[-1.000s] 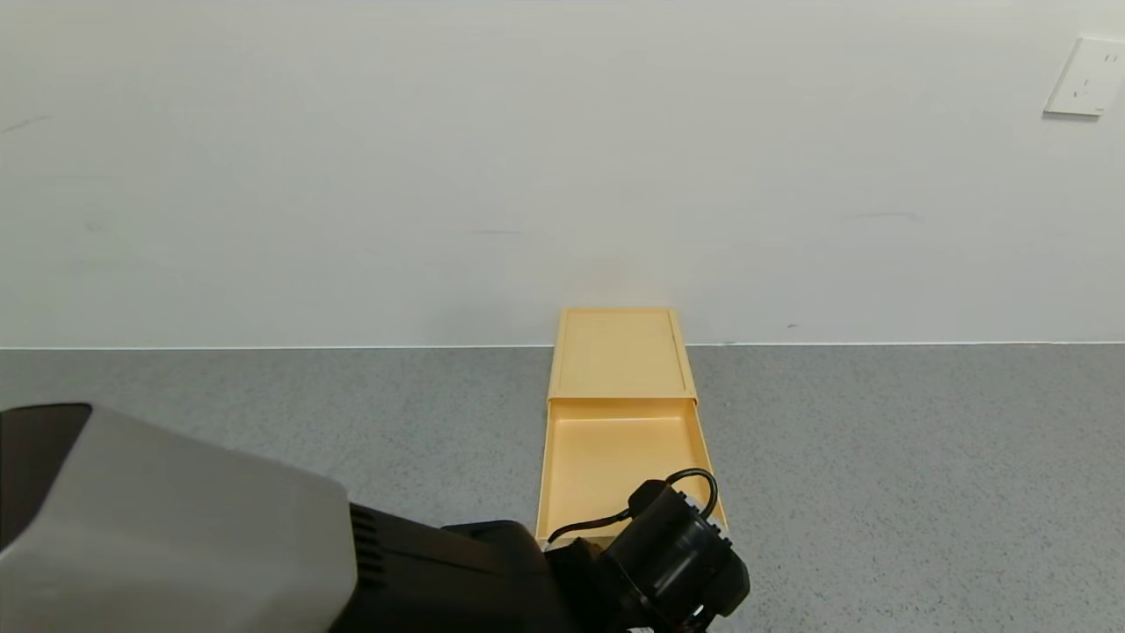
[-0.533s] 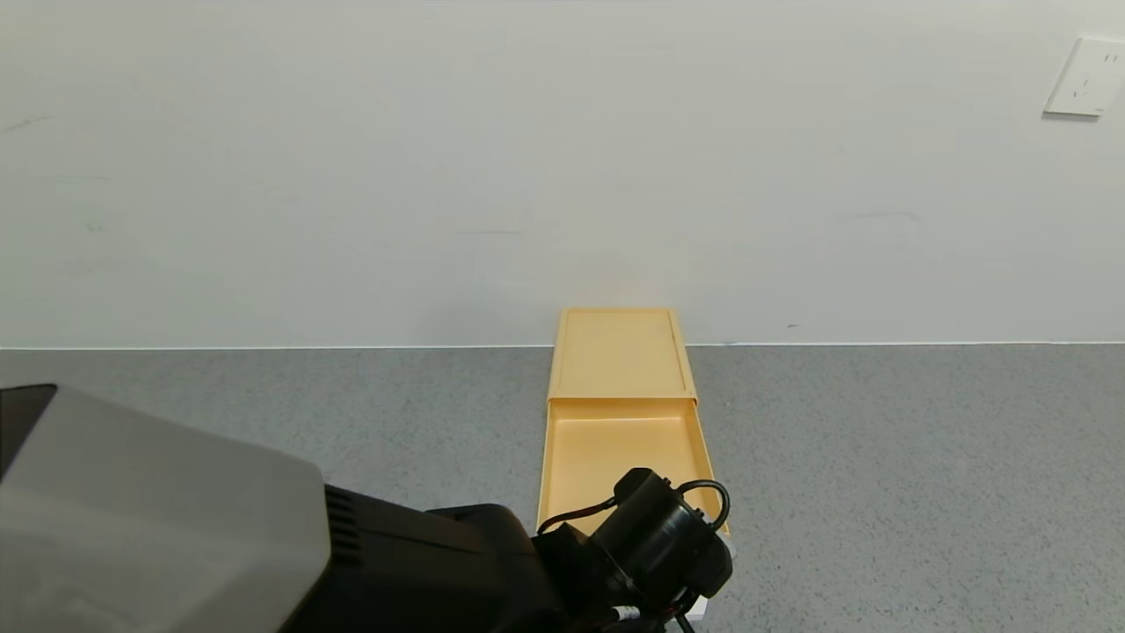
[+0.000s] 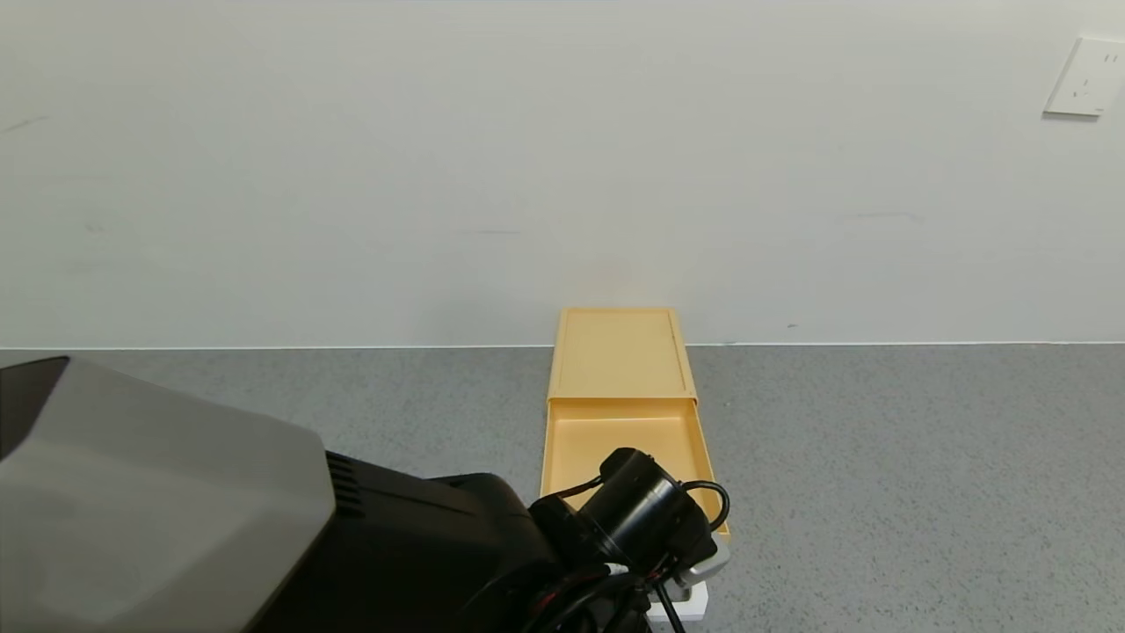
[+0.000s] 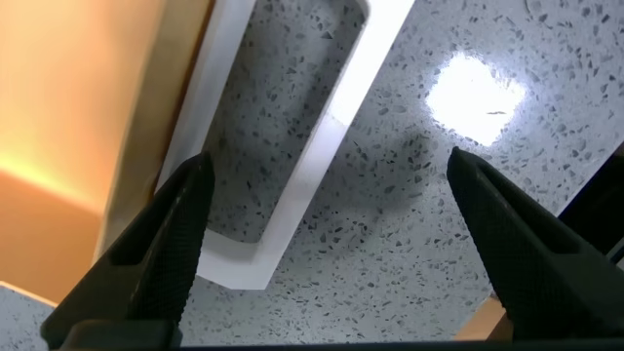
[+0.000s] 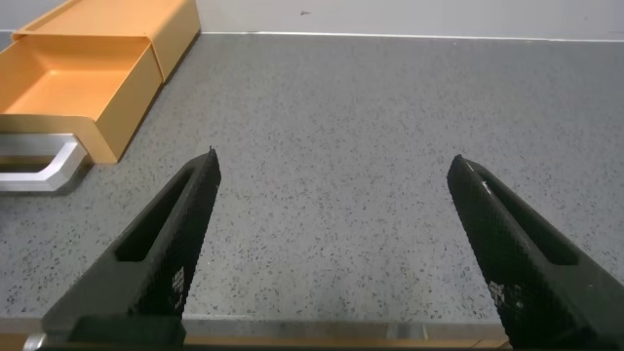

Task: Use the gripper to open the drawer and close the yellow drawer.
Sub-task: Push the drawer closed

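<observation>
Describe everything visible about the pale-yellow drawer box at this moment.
The flat pale-yellow plastic drawer box lies on the grey speckled countertop, its back against the white wall. Its tray is pulled far out toward the robot and looks empty. A white rectangular loop handle projects from the tray front. The left pincer is open above that handle, one finger on each side, not touching it. The right pincer is open, off to the side.
</observation>
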{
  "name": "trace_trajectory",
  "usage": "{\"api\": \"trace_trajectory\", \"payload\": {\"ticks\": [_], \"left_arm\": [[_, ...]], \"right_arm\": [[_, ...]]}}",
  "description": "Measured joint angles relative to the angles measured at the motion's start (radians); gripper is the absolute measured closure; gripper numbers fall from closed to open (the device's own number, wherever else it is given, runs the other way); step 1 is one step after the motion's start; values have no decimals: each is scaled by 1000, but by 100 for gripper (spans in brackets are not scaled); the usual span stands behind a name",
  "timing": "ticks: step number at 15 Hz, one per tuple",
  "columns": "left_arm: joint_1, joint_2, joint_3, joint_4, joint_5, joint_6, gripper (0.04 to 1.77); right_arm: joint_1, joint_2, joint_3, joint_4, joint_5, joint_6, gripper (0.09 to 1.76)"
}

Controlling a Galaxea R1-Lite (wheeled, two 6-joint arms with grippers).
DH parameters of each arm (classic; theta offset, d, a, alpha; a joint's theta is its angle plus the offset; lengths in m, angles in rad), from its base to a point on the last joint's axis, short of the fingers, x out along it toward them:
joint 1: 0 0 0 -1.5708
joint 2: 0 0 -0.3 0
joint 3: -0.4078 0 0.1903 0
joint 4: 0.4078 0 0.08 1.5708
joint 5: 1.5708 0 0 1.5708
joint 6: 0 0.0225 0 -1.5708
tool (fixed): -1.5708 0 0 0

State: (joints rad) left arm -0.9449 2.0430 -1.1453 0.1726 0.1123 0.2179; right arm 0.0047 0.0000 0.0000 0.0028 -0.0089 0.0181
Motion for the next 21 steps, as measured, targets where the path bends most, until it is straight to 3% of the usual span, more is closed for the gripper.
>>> {"api": "trace_trajectory", "payload": {"ticks": [3, 6, 21], "left_arm": [[13, 2, -7, 28, -44, 63, 9], [17, 9, -27, 56, -54, 70, 9], [61, 36, -102, 127, -42, 201, 9]], "right_arm": [[0, 0, 0, 0, 0, 0, 14], [0, 0, 0, 0, 0, 0, 14], [0, 0, 0, 0, 0, 0, 14]]}}
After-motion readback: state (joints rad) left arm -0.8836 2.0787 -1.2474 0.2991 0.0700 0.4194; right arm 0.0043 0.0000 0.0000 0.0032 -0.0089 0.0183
